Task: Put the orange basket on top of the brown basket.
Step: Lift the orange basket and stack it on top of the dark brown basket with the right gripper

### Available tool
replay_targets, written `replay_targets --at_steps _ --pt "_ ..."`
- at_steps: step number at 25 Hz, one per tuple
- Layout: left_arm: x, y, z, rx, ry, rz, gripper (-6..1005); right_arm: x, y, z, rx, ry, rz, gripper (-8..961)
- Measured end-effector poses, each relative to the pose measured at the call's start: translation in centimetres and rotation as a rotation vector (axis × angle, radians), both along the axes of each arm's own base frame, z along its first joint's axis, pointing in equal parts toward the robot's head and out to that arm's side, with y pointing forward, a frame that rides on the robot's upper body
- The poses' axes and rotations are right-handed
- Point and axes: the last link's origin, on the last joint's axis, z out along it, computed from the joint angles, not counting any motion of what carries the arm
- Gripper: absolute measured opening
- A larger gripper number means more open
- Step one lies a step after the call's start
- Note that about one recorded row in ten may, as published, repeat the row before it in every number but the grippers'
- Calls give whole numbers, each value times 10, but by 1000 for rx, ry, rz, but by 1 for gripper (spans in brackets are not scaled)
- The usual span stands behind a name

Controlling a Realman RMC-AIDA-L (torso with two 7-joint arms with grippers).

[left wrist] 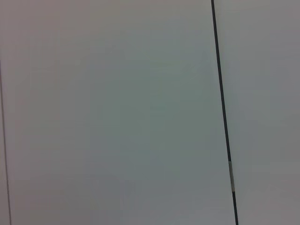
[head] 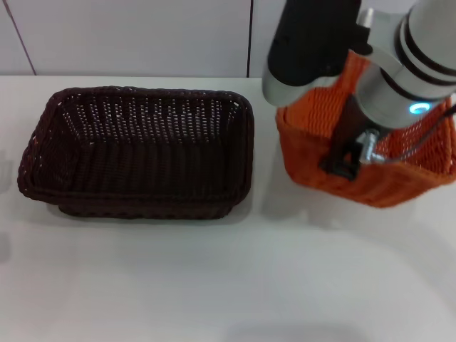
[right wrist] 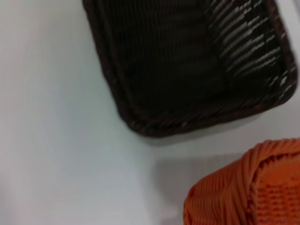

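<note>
Orange basket (head: 370, 167) hung tilted at the right, its near wall clamped in my right gripper (head: 347, 158). Brown basket (head: 139, 153) sat directly left on the table (head: 228, 285), long axis left-right, apart from it. Left gripper was out of view.

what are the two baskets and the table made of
Orange basket: woven wicker-style strands, probably plastic rattan; the even bright colour suggests that. Brown basket: the same open weave with a braided rim, slightly glossy where light catches it, so likely synthetic too. Table: smooth white matte surface, perhaps laminate.
</note>
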Motion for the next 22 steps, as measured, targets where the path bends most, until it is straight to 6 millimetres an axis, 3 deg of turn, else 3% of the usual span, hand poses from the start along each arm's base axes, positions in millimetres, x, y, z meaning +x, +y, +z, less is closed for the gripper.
replay_targets --at_steps 4,10,17,22 --pt "0 1 -1 -5 2 2 716 -18 -4 1 21 -36 140 146" --pt "0 1 -2 -6 -1 3 716 -38 -26 -6 -71 -94 424 146" --pt "0 3 -4 -13 -23 0 716 -29 -43 -32 -202 -220 714 146" --pt "0 3 -7 -25 -22 2 716 -28 -43 -38 -248 -263 846 146"
